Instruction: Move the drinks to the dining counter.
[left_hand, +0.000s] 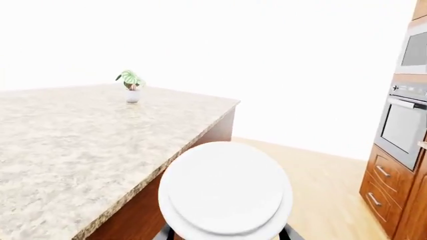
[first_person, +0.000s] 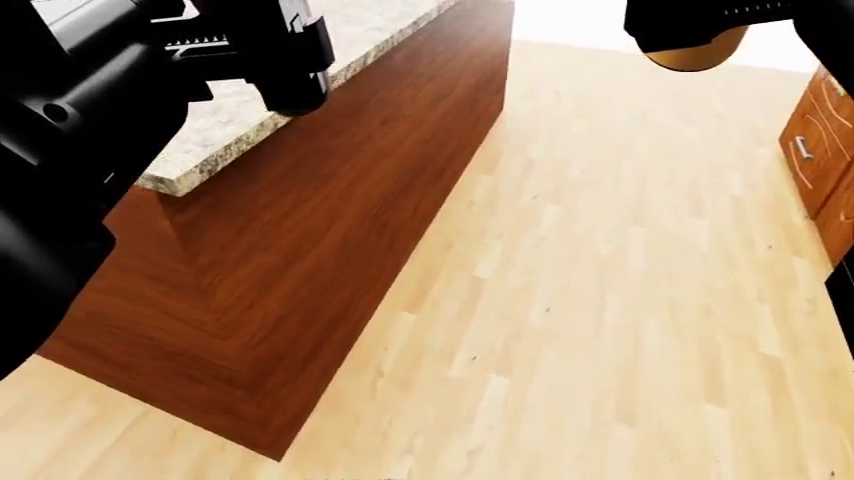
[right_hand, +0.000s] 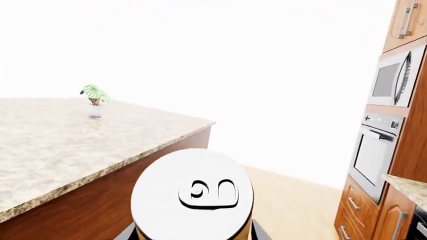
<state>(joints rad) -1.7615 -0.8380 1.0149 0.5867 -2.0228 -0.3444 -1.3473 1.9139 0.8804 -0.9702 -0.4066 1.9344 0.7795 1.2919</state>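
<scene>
Your left gripper grips the upright paper cup, lid up, beside the dining counter corner. Your right gripper grips the upright can, off its edge.

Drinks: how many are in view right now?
2. The paper cup sits in the left gripper; the can sits in the right gripper. Neither is on the dining counter. No carton in view.
</scene>
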